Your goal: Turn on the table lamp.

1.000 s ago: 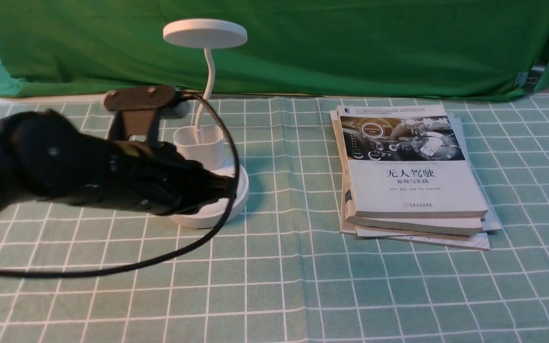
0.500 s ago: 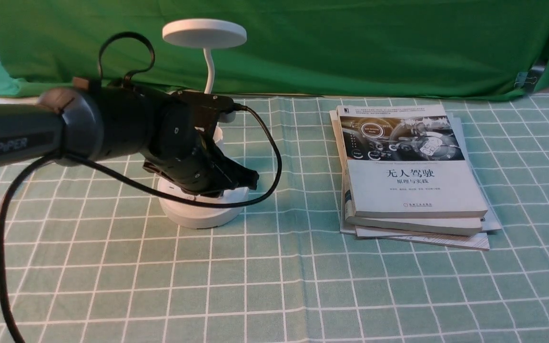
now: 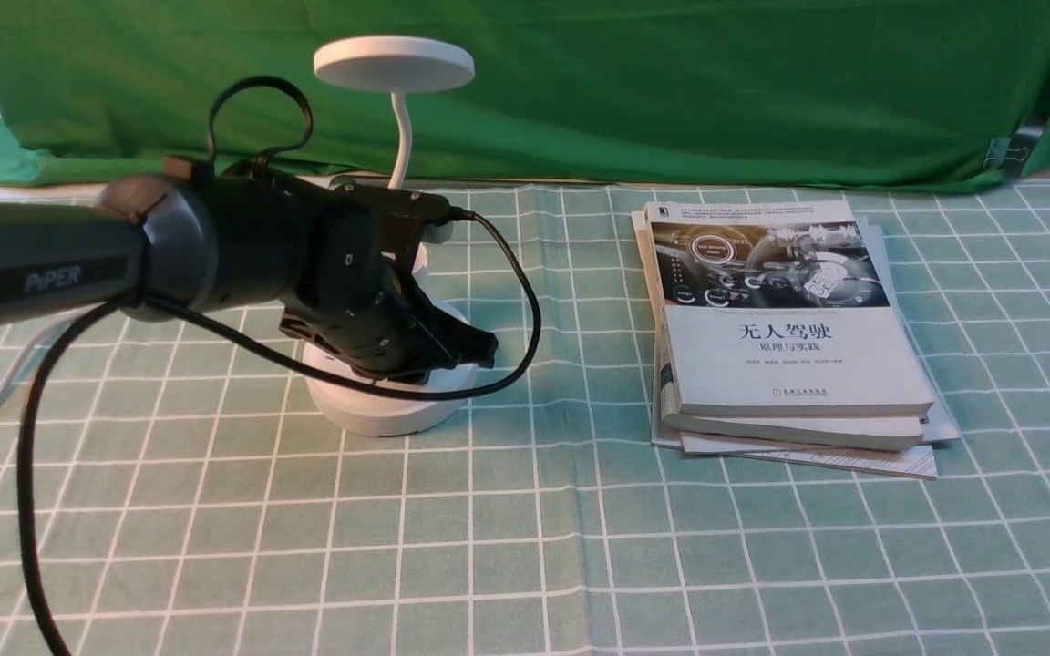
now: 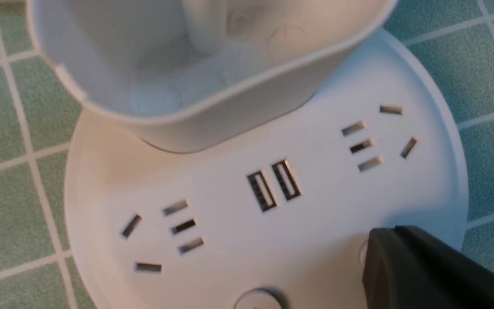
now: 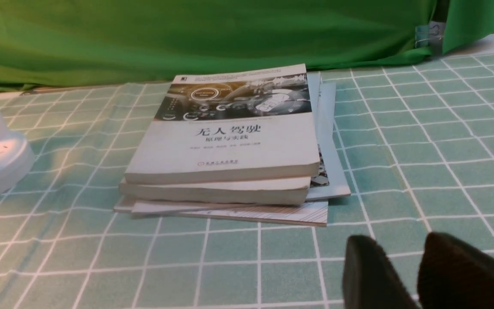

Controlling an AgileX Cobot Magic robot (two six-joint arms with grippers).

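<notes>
The table lamp (image 3: 393,62) is white, with a flat disc head, a thin gooseneck and a round base (image 3: 370,415) at the left of the checked cloth. My left gripper (image 3: 484,349) reaches in from the left and hangs low over the base, its jaws shut on nothing. In the left wrist view the gripper (image 4: 384,244) has its tip over a round button (image 4: 362,255), mostly hidden; whether it touches I cannot tell. A second button (image 4: 257,300), sockets and the cup-shaped holder (image 4: 212,107) also show. My right gripper (image 5: 401,257) hovers over bare cloth, slightly open and empty.
A stack of books (image 3: 789,337) lies to the right of the lamp, also seen as the books (image 5: 230,150) in the right wrist view. A black cable (image 3: 525,310) loops from my left wrist past the lamp base. A green backdrop (image 3: 671,91) closes off the far edge.
My left arm has swung down and across, bringing the shut gripper over the base. In the last half second it has only crept slightly further right.
</notes>
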